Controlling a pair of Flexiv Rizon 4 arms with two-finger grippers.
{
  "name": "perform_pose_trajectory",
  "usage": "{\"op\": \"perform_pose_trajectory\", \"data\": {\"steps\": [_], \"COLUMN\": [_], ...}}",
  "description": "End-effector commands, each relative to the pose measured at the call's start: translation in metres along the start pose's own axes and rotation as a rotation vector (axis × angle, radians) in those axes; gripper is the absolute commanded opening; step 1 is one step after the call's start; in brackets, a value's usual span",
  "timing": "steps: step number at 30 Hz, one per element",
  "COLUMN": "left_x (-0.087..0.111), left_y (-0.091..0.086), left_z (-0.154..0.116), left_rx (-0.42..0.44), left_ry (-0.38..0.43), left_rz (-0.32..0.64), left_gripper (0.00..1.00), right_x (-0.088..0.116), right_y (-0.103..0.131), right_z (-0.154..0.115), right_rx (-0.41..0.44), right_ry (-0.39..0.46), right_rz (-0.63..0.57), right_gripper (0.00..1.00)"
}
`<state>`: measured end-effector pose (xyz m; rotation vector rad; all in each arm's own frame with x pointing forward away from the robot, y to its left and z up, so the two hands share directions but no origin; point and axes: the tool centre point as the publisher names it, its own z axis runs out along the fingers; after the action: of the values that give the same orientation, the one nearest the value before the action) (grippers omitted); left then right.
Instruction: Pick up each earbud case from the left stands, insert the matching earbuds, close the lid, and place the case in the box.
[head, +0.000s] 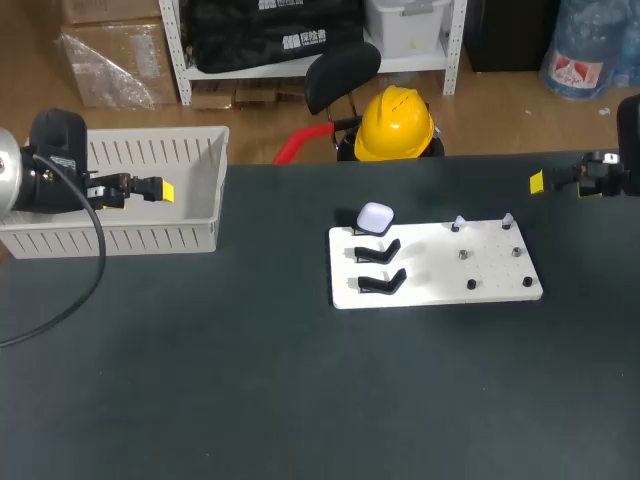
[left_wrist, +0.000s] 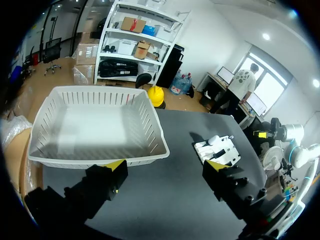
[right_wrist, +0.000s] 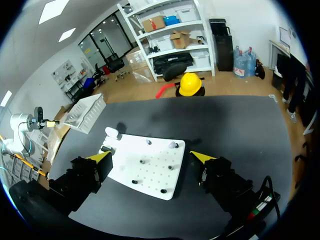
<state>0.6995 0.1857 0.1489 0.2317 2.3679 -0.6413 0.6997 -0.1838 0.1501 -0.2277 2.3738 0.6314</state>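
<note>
earbud case (head: 376, 216) sits at the white board's (head: 480, 275) 10 o'clock corner, pick-up step not begun; left claw (left_wrist: 166, 166), near the box (head: 120, 238), and right claw (right_wrist: 151, 157) both stand apart, empty, so the next move probably calls for a reach to the case.

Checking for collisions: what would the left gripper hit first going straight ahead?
Probably the white basket, which lies right ahead of the left gripper. Height is unclear, so it might clear the near rim.
</note>
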Motion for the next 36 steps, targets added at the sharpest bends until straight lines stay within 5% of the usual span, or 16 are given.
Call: {"op": "perform_pose_trajectory", "data": {"steps": [1, 18, 22, 24, 36], "left_x": [-0.001, -0.001, -0.005, -0.006, -0.016], "left_y": [-0.001, -0.001, 0.003, 0.007, -0.016], "left_z": [0.0, 0.0, 0.001, 0.005, 0.009], "left_rx": [-0.008, -0.008, 0.251, 0.312, 0.45], "left_ry": [0.008, 0.008, -0.136, -0.174, -0.307], "left_rz": [-0.001, -0.001, 0.209, 0.312, 0.733], "left_gripper": [1.0, 1.0, 1.0, 1.0, 1.0], "right_x": [0.0, 0.0, 0.0, 0.0, 0.0], "right_y": [-0.001, -0.001, -0.001, -0.001, -0.001], "right_z": [0.0, 0.0, 0.0, 0.0, 0.0], "right_rx": [-0.002, -0.002, -0.002, -0.002, -0.002], "right_ry": [0.0, 0.0, 0.0, 0.0, 0.0], "right_rz": [-0.001, -0.001, -0.001, -0.001, -0.001], "right_gripper": [1.0, 1.0, 1.0, 1.0, 1.0]}}
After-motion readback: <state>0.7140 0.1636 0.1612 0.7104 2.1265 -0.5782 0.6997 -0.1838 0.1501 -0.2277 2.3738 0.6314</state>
